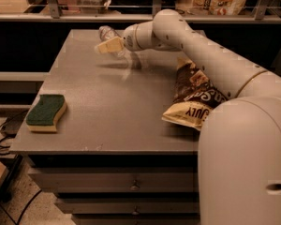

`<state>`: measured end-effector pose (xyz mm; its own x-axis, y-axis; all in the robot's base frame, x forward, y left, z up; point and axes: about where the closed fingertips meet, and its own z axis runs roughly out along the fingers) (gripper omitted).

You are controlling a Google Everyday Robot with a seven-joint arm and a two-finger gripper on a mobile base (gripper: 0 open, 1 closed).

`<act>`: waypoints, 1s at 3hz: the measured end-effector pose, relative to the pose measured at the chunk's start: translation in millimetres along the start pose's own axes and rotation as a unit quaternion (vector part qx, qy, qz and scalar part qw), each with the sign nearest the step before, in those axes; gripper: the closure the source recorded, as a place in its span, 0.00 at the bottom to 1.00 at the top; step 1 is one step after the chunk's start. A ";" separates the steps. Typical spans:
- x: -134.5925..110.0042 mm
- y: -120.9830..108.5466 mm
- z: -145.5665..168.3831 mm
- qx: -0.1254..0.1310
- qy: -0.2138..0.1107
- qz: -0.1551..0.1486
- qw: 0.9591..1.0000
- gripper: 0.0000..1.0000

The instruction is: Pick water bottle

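The water bottle [107, 33] is a small clear plastic bottle at the far middle of the grey table [107, 125]. It is tilted and sits between my fingers, with a faint shadow on the table below it. My gripper [111, 43] is at the end of the white arm that reaches in from the right. It is open around the bottle, with one cream finger [109, 46] lying across the bottle's side.
A brown and yellow chip bag [193, 97] lies at the right of the table under my arm. A green and yellow sponge [47, 112] lies near the front left corner. A railing and shelf with goods run behind the table. Drawers are below the front edge.
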<state>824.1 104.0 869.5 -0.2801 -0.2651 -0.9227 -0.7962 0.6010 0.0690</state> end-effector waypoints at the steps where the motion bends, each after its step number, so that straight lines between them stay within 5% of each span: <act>1: 8.5 0.5 6.4 -0.001 0.008 0.013 1.000 0.18; 3: 11.7 2.0 7.6 0.006 0.008 0.029 1.000 0.64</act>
<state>823.4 107.8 856.0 -0.3343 -0.2417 -0.9110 -0.7716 0.6252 0.1173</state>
